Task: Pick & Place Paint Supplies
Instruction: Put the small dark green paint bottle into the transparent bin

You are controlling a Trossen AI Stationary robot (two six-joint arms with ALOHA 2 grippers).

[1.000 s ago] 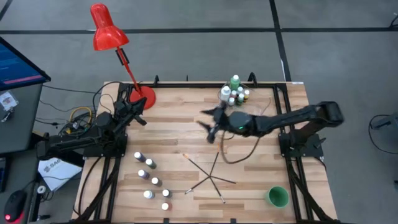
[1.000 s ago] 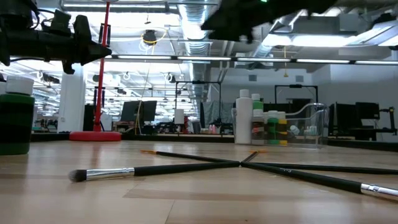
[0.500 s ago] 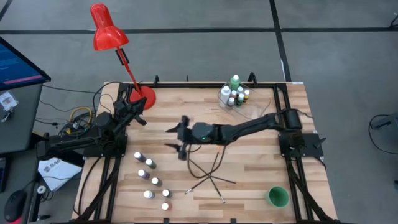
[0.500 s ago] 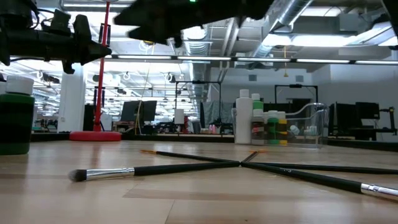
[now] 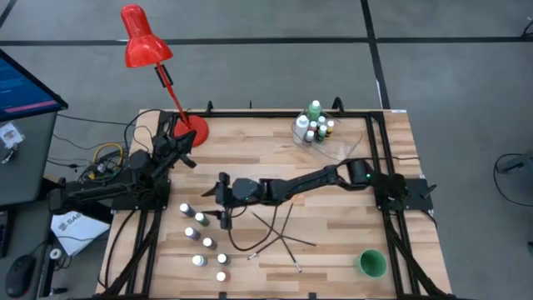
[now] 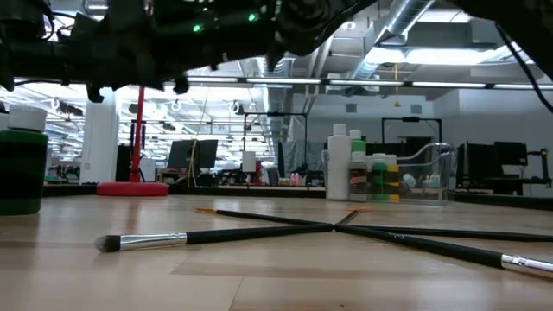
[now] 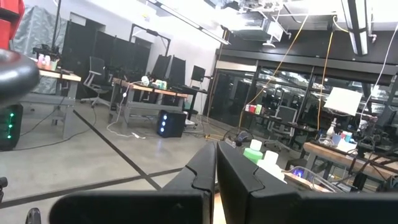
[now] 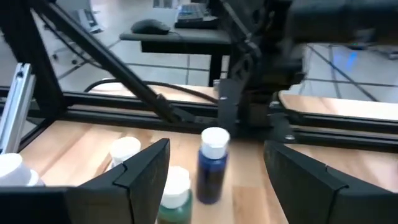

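Currently right gripper part open, empty, mid-left of high view beside the small paint bottles at lower left; brushes lower centre; left gripper shut, upper left

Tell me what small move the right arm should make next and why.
Probably ease the right claw forward and down around the blue bottle. Its fingers are open and empty, and that white-capped bottle stands upright almost centred between them but not yet between the tips. A green bottle sits close beside it, so go slowly. The left claw waits shut at the table's left edge.
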